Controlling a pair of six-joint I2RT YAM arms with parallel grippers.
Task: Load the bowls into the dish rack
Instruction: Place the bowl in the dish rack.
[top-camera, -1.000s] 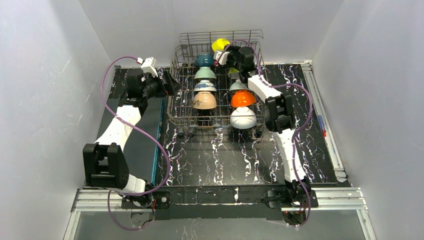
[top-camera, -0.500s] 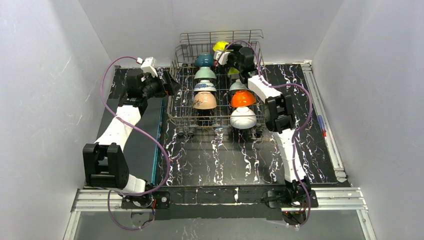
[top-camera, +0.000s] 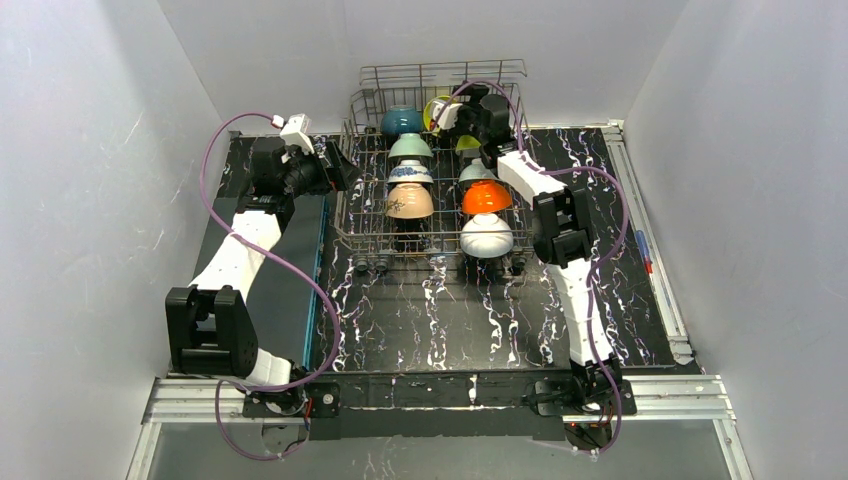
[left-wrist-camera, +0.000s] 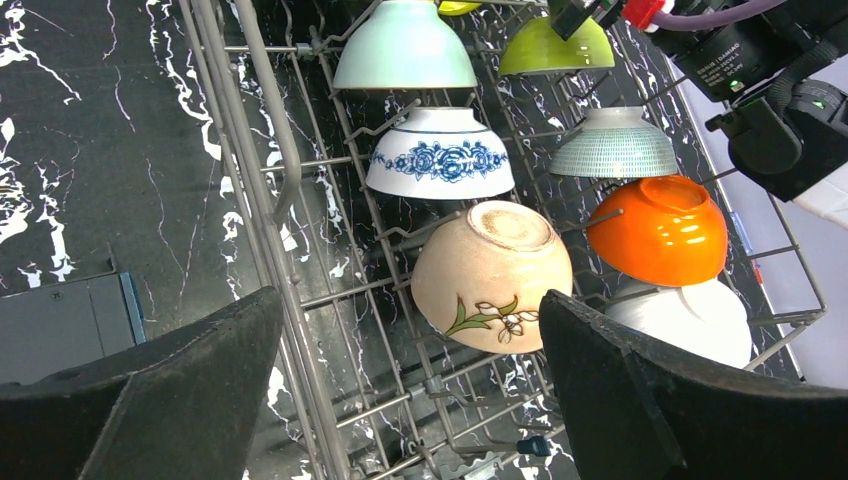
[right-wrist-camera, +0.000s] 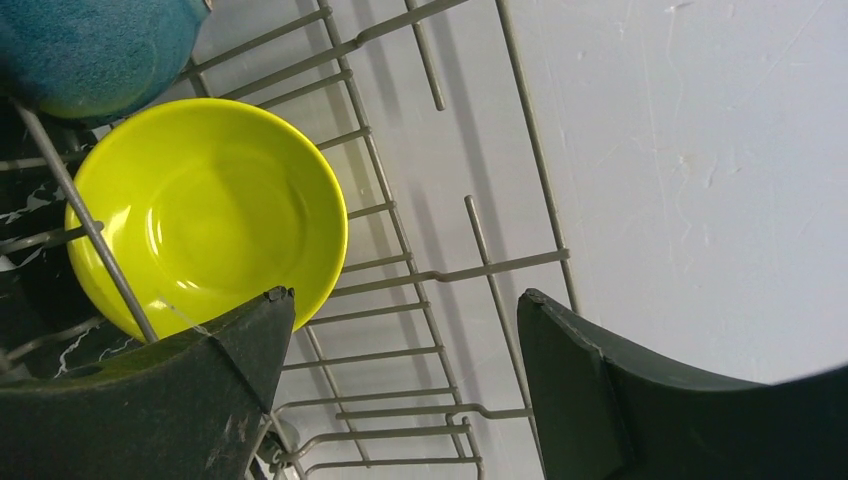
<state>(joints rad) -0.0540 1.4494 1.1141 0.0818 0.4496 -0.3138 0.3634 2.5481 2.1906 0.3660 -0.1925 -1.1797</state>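
Observation:
The dish rack (top-camera: 442, 72) stands at the back of the table with several bowls upside down in two rows. A yellow bowl (right-wrist-camera: 210, 215) leans on its edge at the rack's back, beside a teal bowl (right-wrist-camera: 95, 50). My right gripper (right-wrist-camera: 405, 296) is open just past the yellow bowl, its left finger alongside the rim and nothing between the jaws. My left gripper (left-wrist-camera: 410, 300) is open over the rack's left rail, above a tan flowered bowl (left-wrist-camera: 490, 275). Mint (left-wrist-camera: 405, 50), blue-patterned (left-wrist-camera: 440, 155), orange (left-wrist-camera: 660, 225) and white (left-wrist-camera: 700, 315) bowls sit on the tines.
A lime bowl (left-wrist-camera: 555, 45) and a ribbed grey-green bowl (left-wrist-camera: 613, 145) sit in the right row. A dark flat tray (top-camera: 290, 270) lies left of the rack under the left arm. White walls close in behind and beside the rack.
My right gripper has opened and the yellow bowl has dropped from it to lean at the rack's back. The teal bowl shifted a little left. The left arm stayed still.

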